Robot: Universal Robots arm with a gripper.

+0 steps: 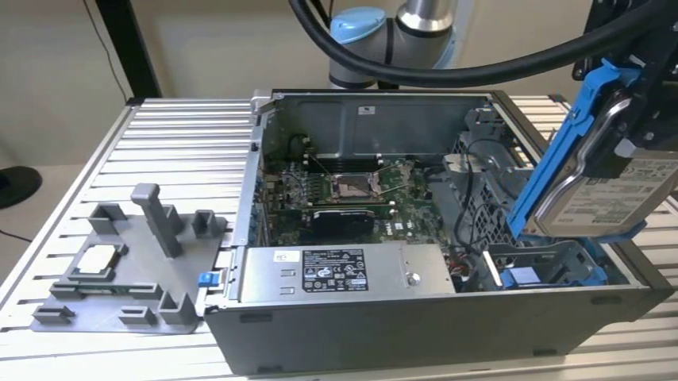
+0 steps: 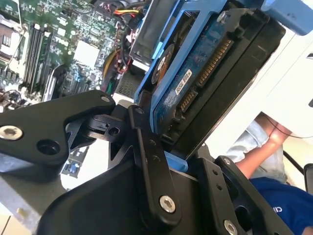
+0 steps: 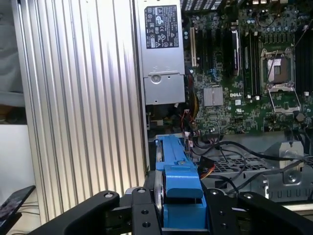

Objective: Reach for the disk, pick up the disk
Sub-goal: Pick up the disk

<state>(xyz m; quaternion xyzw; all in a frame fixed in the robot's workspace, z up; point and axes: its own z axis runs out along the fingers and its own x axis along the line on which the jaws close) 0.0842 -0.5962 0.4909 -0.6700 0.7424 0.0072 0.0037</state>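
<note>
Here, jaws clamped on the disk [image 1: 599, 171], tilted, lifted clear above the open computer case [image 1: 424, 317].

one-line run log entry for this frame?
claw: shut on disk | disk: lifted, tilted, above open computer case near exterior view's right | grey power-supply box: in case | phase: disk picked up

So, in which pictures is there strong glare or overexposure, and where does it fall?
In the first wrist view, the ribbed aluminium table shines nearly white in bright streaks. In the second wrist view, the background beside the silver-grey hard disk in blue plastic rails, held by the black claw, is washed out white. The exterior view is evenly lit, with soft reflections on the table slats.
</note>
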